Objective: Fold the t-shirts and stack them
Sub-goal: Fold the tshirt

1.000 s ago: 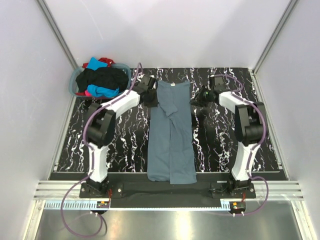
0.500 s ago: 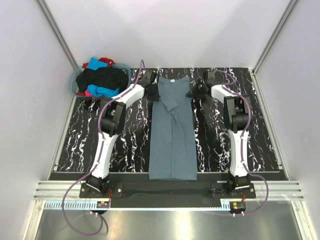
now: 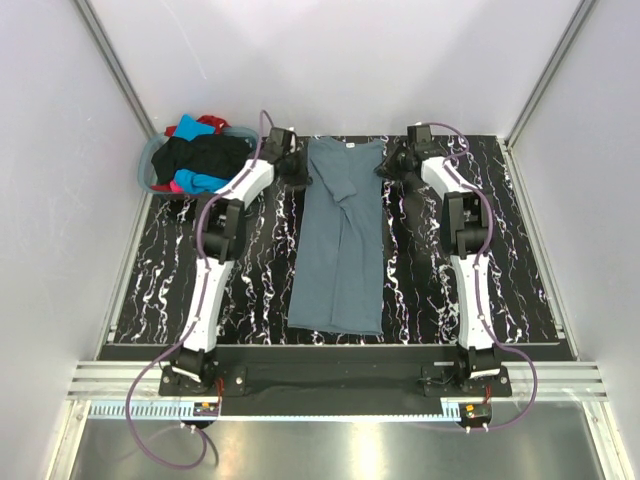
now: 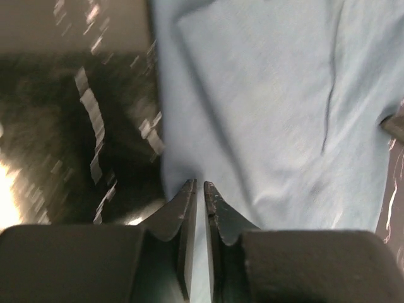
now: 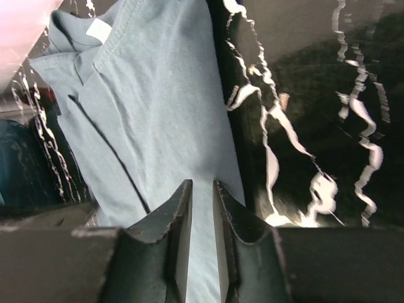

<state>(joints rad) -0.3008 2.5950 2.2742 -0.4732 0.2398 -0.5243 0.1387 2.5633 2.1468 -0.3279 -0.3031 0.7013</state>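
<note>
A blue-grey t-shirt (image 3: 340, 240) is laid lengthwise down the middle of the black marbled table (image 3: 250, 290), collar at the far end. Its shoulder edges are straddled by the left gripper (image 4: 199, 184) and the right gripper (image 5: 202, 183). The jaws of each are only narrowly apart, with cloth in the gap, but whether the cloth is actually pinched cannot be told. More t-shirts (image 3: 205, 158) are heaped in the basket (image 3: 150, 165) at the far left.

Right gripper (image 5: 202, 184) low in frame, dark fingers (image 5: 170, 214) a narrow slot apart, blue-grey cloth showing in the gap, pinched or just lying beneath, impossible to say. T-shirt (image 5: 145, 95) stretching away up the left half, stitched collar and small white neck label (image 5: 98, 29) at the far top corner, one dark crease running diagonally across the fabric. Black table (image 5: 303, 95) with white marble veins filling the right, hard up against the shirt's straight edge.
</note>
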